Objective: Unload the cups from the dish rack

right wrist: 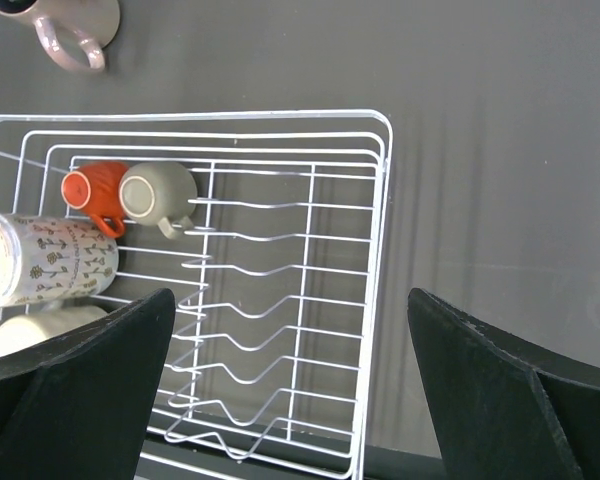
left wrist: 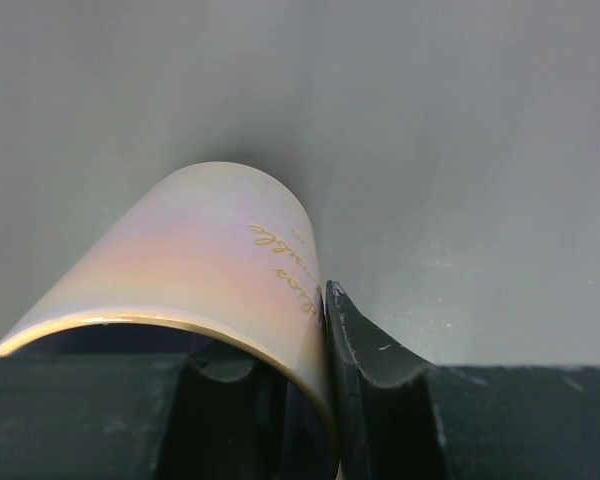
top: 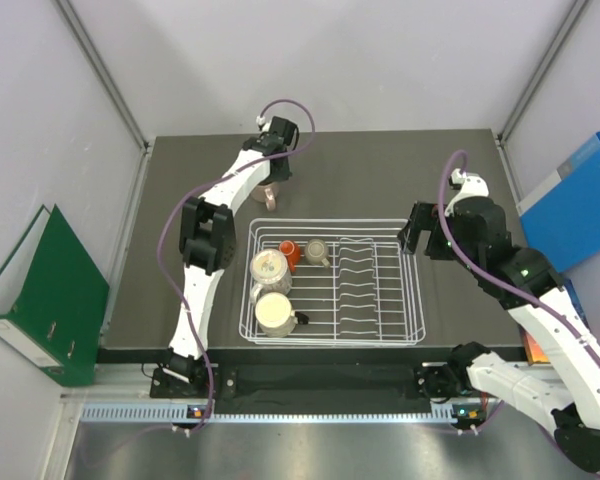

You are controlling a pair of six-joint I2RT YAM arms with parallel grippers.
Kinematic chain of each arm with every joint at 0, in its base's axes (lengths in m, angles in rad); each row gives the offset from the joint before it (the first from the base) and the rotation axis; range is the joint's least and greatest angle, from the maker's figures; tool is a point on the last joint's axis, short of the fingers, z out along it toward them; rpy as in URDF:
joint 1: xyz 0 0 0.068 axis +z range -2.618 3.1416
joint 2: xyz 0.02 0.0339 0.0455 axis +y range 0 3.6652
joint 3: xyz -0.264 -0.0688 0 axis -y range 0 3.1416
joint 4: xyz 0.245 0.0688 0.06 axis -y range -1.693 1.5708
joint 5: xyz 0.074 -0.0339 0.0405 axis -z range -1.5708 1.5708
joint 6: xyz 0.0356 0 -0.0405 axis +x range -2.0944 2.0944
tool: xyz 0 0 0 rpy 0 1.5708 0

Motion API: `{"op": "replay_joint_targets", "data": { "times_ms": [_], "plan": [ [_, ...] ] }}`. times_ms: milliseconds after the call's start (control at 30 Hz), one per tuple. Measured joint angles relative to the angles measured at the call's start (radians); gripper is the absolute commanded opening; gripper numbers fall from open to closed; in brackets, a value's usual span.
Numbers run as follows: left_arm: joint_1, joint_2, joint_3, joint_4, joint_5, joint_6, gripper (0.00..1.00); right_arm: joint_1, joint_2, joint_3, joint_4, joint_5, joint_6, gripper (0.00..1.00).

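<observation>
Pink mug (top: 271,196) stands on the bench (top: 400,170) at the rack's (top: 330,221) eleven o'clock, grasped by the left end effector (left wrist: 290,340); right end effector (right wrist: 290,330) released.

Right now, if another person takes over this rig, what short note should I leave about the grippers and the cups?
Left gripper: shut on the wall of the pink mug, over the table beyond the rack; whether the mug rests there, I cannot tell.
Right gripper: open, empty, above the rack's right half.
Done: one mug out.
To do: four in the rack's left part: red cup, tan cup, speckled mug, cream mug.
</observation>
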Motion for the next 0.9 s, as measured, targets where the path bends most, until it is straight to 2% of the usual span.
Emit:
{"op": "replay_joint_targets", "data": {
  "times_ms": [67,167,200,333,533,633,667,700,767,900],
  "plan": [
    [0.0,0.0,0.0,0.0,0.003,-0.005,0.1,0.0,0.002,-0.001,0.0,0.0,-0.001,0.99],
    [0.002,0.0,0.001,-0.001,0.003,-0.011,0.21,0.0,0.007,-0.002,0.001,-0.002,-0.001,0.99],
    [0.002,0.0,0.001,-0.001,0.004,-0.013,0.28,0.0,0.007,-0.003,0.001,-0.003,-0.001,0.99],
    [0.005,0.0,0.003,0.003,0.004,-0.013,0.41,0.0,0.006,-0.016,0.006,-0.005,-0.001,1.0],
    [0.008,0.0,0.008,0.032,-0.007,-0.011,0.51,0.0,0.006,-0.028,0.009,-0.008,0.0,1.0],
    [0.008,-0.003,0.007,0.051,-0.014,-0.011,0.58,0.0,0.006,-0.028,0.01,-0.008,0.0,1.0],
    [0.008,-0.008,0.005,0.056,-0.018,-0.011,0.63,0.0,0.005,-0.028,0.01,-0.008,0.0,1.0],
    [0.008,-0.017,-0.004,0.065,-0.023,-0.011,0.67,0.0,0.005,-0.028,0.01,-0.008,0.0,1.0],
    [0.006,-0.057,-0.043,0.088,-0.041,-0.011,0.82,0.0,0.005,-0.03,0.013,-0.008,0.0,1.0],
    [0.004,-0.179,-0.127,0.131,-0.074,-0.016,0.9,0.0,0.005,-0.051,0.026,-0.008,0.0,1.0]
  ]
}}
